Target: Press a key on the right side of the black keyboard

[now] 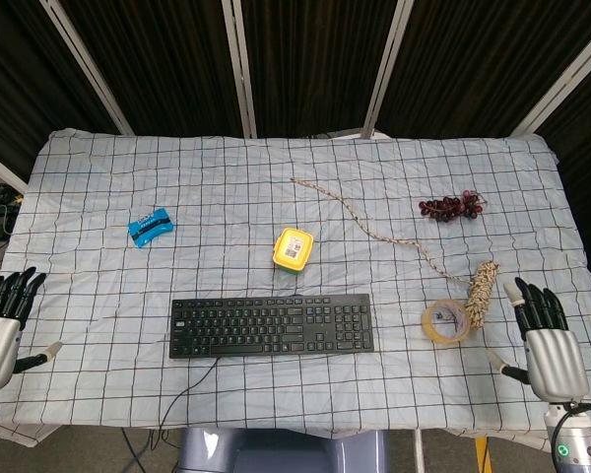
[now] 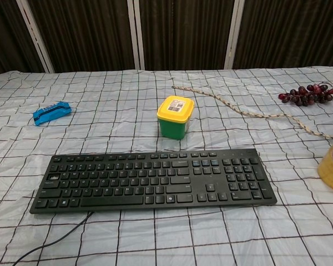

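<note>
Your black keyboard [image 1: 272, 326] lies flat near the front middle of the worktop [image 1: 227, 187], which is covered by a checked cloth. Its number pad sits at the right end, and nothing touches it. Its cable [image 2: 50, 243] trails off the front left and is cut off at the lower edge of the chest view.

Just behind the keyboard stands a green tub with a yellow lid [image 2: 175, 117]; its label is too small to read. A blue object [image 1: 150, 227] lies well to the left. To the right, a roll of tape [image 1: 445, 321] is half cut off in the chest view, beside a braided rope [image 1: 394, 236] and a bunch of dark grapes [image 1: 451, 205].

Your right robot hand [image 1: 547, 340] hovers at the worktop's front right corner, fingers apart, holding nothing. Your left robot hand [image 1: 2, 330] does likewise at the front left, partly cropped. Neither shows in the chest view.
</note>
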Robot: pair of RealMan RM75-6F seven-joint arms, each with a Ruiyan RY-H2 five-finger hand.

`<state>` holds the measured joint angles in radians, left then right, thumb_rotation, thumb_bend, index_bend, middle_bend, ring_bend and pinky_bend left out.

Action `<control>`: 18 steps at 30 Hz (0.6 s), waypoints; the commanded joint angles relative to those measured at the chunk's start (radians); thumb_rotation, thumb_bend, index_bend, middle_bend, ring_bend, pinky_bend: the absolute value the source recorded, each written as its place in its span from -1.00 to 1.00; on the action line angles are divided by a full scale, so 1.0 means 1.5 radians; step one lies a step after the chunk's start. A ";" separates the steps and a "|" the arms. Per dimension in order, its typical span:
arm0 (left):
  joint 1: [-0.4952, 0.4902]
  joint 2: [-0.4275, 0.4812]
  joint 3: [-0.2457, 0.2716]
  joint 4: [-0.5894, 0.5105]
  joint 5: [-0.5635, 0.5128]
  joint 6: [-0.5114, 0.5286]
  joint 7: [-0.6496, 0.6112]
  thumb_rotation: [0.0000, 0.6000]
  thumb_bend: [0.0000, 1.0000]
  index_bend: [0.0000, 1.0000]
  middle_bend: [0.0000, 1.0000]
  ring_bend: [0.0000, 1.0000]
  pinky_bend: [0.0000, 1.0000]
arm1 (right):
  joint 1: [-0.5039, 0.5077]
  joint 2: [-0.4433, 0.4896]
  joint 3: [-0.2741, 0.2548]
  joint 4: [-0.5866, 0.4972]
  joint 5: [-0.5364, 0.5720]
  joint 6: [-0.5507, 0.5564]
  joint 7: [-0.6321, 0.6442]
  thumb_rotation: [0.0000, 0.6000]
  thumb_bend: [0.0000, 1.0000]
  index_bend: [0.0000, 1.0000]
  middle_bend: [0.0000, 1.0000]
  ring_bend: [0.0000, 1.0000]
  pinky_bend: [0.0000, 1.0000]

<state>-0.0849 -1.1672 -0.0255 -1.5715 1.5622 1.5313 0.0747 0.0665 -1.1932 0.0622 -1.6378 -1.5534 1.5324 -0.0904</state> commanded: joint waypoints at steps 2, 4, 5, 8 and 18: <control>0.001 0.000 0.000 0.000 0.001 0.002 -0.001 1.00 -0.91 -1.00 -1.00 -1.00 -1.00 | 0.000 0.000 -0.001 -0.001 -0.002 0.000 0.001 1.00 -0.77 -1.00 -1.00 -1.00 -0.92; 0.002 0.001 0.000 -0.001 0.001 0.004 -0.001 1.00 -0.91 -1.00 -1.00 -1.00 -1.00 | 0.001 0.000 -0.003 -0.001 -0.005 0.000 0.001 1.00 -0.77 -1.00 -1.00 -1.00 -0.92; 0.002 0.001 0.001 -0.001 0.002 0.005 -0.001 1.00 -0.91 -1.00 -1.00 -1.00 -1.00 | 0.000 0.000 -0.004 -0.001 -0.007 0.000 0.002 1.00 -0.77 -1.00 -1.00 -1.00 -0.92; 0.003 0.001 0.001 -0.001 0.002 0.005 0.001 1.00 -0.91 -1.00 -1.00 -1.00 -1.00 | 0.000 0.001 -0.005 -0.001 -0.010 0.001 0.005 1.00 -0.77 -1.00 -1.00 -1.00 -0.92; 0.006 -0.001 -0.001 0.003 -0.001 0.011 -0.003 1.00 -0.91 -1.00 -1.00 -1.00 -1.00 | 0.015 0.012 -0.008 -0.023 -0.030 -0.014 0.008 1.00 -0.77 -1.00 -0.91 -0.94 -0.79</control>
<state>-0.0758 -1.1687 -0.0275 -1.5667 1.5606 1.5476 0.0693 0.0852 -1.1775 0.0491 -1.6695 -1.5953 1.5139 -0.0769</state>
